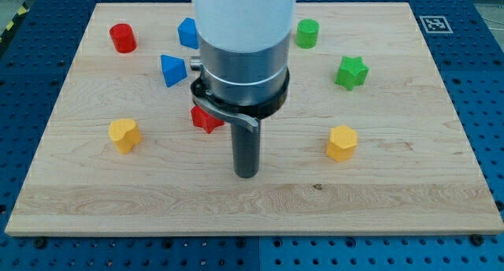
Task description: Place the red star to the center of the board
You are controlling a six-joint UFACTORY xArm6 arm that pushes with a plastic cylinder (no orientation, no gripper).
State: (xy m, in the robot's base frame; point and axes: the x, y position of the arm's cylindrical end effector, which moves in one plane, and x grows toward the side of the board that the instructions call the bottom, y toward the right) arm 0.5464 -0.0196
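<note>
The red star (205,120) lies on the wooden board (252,200), a little left of the board's middle, partly hidden behind the arm's metal collar. My tip (246,174) rests on the board below and to the right of the red star, a short gap away from it. The arm's white and grey body (242,42) covers the board's upper middle.
A red cylinder (123,38) sits at the upper left. Two blue blocks (187,32) (172,69) lie left of the arm. A green cylinder (307,33) and a green star (351,72) sit at the upper right. Yellow blocks lie at the left (124,135) and right (341,142).
</note>
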